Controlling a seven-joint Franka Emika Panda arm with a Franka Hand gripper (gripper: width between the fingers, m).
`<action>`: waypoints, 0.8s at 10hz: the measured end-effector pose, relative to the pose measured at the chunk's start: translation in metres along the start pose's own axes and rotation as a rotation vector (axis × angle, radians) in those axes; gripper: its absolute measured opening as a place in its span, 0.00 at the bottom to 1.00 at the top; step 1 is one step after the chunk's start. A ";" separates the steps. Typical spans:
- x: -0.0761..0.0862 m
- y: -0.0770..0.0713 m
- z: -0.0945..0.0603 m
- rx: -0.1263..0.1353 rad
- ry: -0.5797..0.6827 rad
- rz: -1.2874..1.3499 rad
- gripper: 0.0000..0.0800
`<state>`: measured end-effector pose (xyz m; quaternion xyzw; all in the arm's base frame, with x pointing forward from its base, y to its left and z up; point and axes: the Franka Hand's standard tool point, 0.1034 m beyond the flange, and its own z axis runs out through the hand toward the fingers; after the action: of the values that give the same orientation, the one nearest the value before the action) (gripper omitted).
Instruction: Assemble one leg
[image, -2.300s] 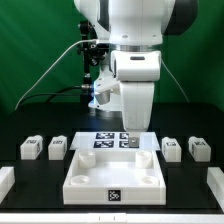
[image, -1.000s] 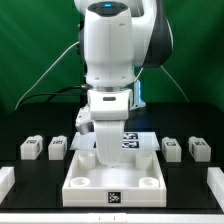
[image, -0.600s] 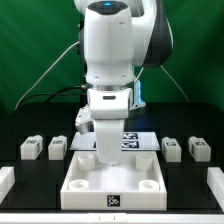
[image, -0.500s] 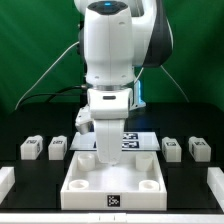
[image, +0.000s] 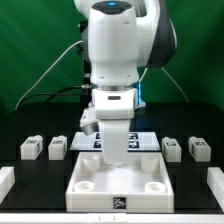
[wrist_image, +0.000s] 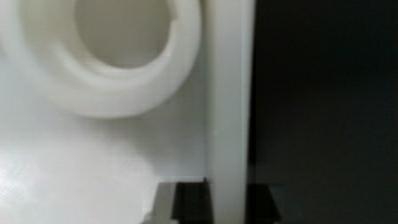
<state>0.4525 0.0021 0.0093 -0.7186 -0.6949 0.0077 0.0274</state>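
The large white tray-like part (image: 95, 196) lies in the middle of the table, with round sockets at its corners. My gripper (image: 115, 160) is down at its back wall. In the wrist view the two dark fingers (wrist_image: 189, 205) straddle the tray's thin white wall (wrist_image: 230, 110), with a round socket (wrist_image: 116, 50) beside it, so the gripper (wrist_image: 230, 192) is shut on that wall. Small white legs with tag marks stand apart from it: two at the exterior view's left (image: 30, 149) (image: 58, 147) and two at the right (image: 171, 148) (image: 199, 150).
The marker board (image: 145, 138) lies behind the tray, partly hidden by the arm. White parts show at the table's left edge (image: 5, 180) and right edge (image: 216, 182). A green backdrop stands behind.
The arm has shifted toward the exterior view's left and turned slightly. The tray-like part has slid a little to the right and toward the front.
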 end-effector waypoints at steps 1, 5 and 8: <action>0.015 0.011 -0.001 -0.012 0.010 0.010 0.08; 0.056 0.042 0.001 -0.009 0.033 0.028 0.08; 0.062 0.042 0.001 -0.007 0.026 0.014 0.08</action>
<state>0.4964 0.0622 0.0077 -0.7234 -0.6896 -0.0038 0.0339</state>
